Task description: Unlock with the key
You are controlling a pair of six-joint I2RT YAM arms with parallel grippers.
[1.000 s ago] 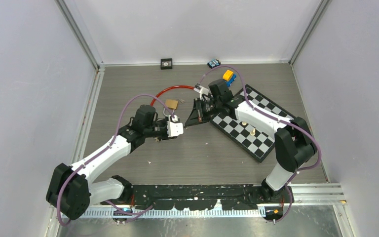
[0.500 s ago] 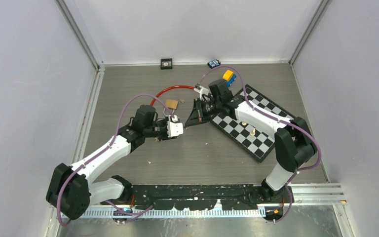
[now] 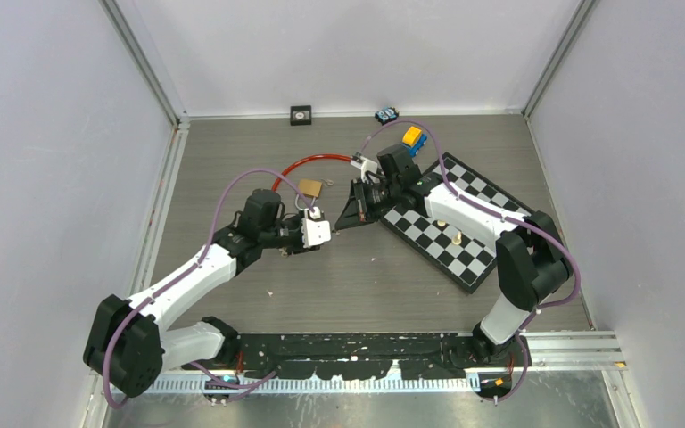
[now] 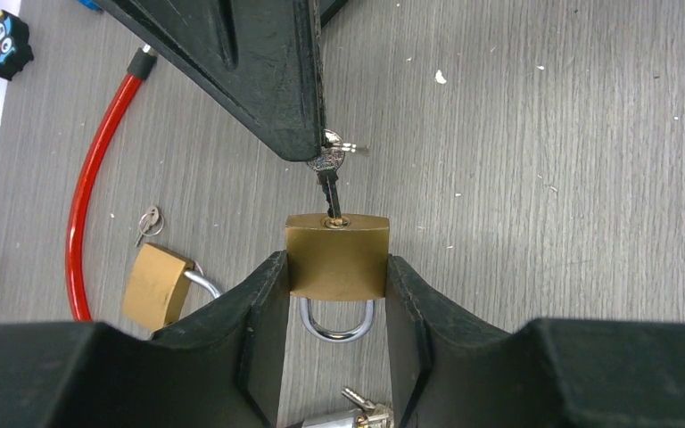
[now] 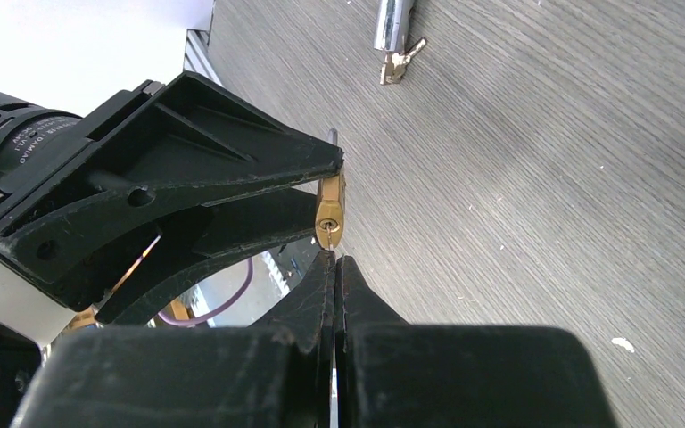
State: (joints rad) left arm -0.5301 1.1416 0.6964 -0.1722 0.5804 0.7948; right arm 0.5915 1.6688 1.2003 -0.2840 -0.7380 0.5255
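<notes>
A brass padlock (image 4: 334, 259) is clamped by its body between the fingers of my left gripper (image 4: 336, 267), its steel shackle pointing back toward the wrist. The key (image 4: 328, 174) sticks out of the keyhole in the padlock's far end. My right gripper (image 5: 334, 259) is shut on the key's head, its black fingers (image 4: 268, 80) coming in from the upper left in the left wrist view. In the right wrist view the padlock (image 5: 329, 209) shows end-on just past my fingertips. From above, the left gripper (image 3: 318, 230) and right gripper (image 3: 348, 214) meet tip to tip mid-table.
A second brass padlock (image 4: 156, 285) lies on the table beside a red cable lock (image 4: 94, 178) and a small loose key (image 4: 149, 220). A silver cylinder lock with keys (image 4: 357, 415) sits under the left wrist. A chessboard (image 3: 464, 223) lies to the right.
The left wrist looks turned very slightly; both grippers stay in place with the key still in the padlock.
</notes>
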